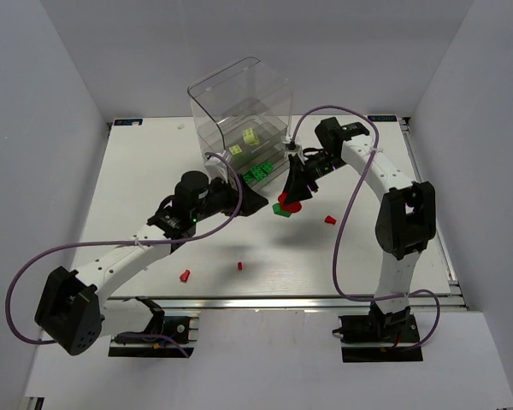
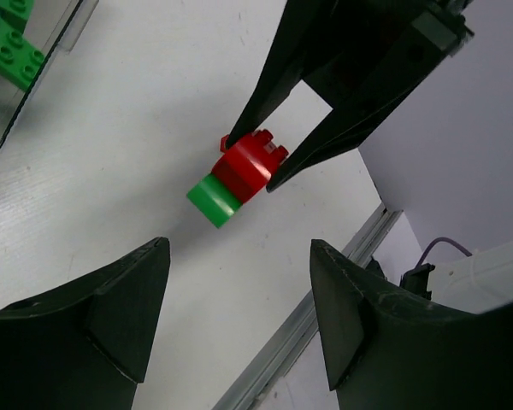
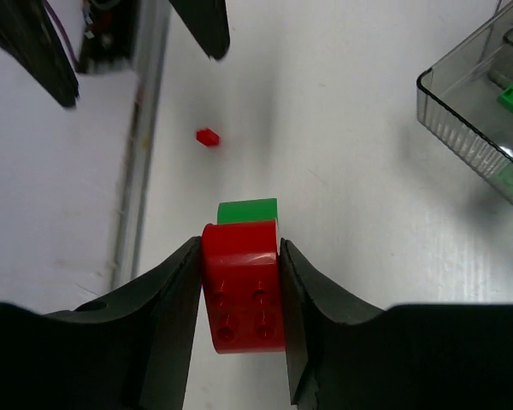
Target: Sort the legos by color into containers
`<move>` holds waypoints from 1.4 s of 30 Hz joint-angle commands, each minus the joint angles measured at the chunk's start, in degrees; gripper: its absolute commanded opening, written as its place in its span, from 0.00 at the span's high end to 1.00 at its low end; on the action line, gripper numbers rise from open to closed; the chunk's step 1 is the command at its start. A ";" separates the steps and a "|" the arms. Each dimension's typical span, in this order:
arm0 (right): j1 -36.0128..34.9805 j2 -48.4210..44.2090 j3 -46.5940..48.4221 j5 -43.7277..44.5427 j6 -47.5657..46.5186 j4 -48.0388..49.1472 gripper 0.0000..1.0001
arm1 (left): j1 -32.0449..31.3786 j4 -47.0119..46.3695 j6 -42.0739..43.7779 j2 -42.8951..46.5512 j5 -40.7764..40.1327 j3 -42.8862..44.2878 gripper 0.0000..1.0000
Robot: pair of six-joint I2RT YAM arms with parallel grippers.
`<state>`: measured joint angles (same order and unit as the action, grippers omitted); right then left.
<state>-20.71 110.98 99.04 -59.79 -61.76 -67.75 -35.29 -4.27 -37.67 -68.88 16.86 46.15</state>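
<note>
My right gripper (image 3: 239,249) is shut on a red lego (image 3: 244,286) that has a green lego (image 3: 248,211) stuck to its far end. The top view shows this pair (image 1: 286,207) well above the table, just in front of the containers (image 1: 239,107). In the left wrist view the red lego (image 2: 250,162) sits between the right fingers (image 2: 274,85). My left gripper (image 2: 239,316) is open and empty, a little to the left of the pair. The pulled-out drawer (image 1: 258,174) holds green legos. Yellow-green legos (image 1: 250,137) lie higher in the unit.
Loose red legos lie on the white table: one right of the held pair (image 1: 330,219), two nearer the front (image 1: 185,275) (image 1: 239,266). The drawer's clear corner (image 3: 462,111) is behind and a little left of my right gripper. Purple cables loop beside both arms.
</note>
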 commanded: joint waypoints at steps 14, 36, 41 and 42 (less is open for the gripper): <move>1.55 2.75 6.78 -23.96 29.59 1.65 1.00 | -0.22 -18.57 10.69 6.48 9.06 -7.83 0.20; 1.11 0.47 5.11 -29.86 26.34 -0.28 1.00 | 0.92 -31.14 1.73 -2.13 13.64 -7.39 0.17; 1.20 0.12 5.10 -30.04 25.90 -0.81 1.00 | 0.92 -32.64 0.76 -2.57 13.46 -7.65 0.20; 1.02 0.12 4.93 -30.03 25.55 -0.98 1.00 | 0.92 -32.90 0.41 -2.92 13.63 -7.48 0.22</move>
<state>-19.53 113.84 104.20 -83.99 -34.96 -67.13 -34.57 -34.39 -36.05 -71.92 29.65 38.35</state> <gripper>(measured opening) 0.437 0.790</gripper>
